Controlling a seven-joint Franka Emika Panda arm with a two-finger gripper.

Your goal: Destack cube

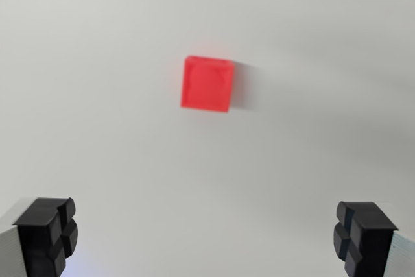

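Overhead, the wrist view shows a red cube (207,84) resting on a plain white matte surface (97,128), a little above the centre of the picture. Its outline is soft with blur, its faces smooth, its edges nearly square to the picture; no axis looks longer. The end effector (207,238) gapes wide and empty, its black blocky fingertips (47,235) well apart from the cube.

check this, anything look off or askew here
Nothing stands out. One red plastic cube sits on the plain white surface, slightly blurred, apart from the open gripper. No stack is discernible from above.
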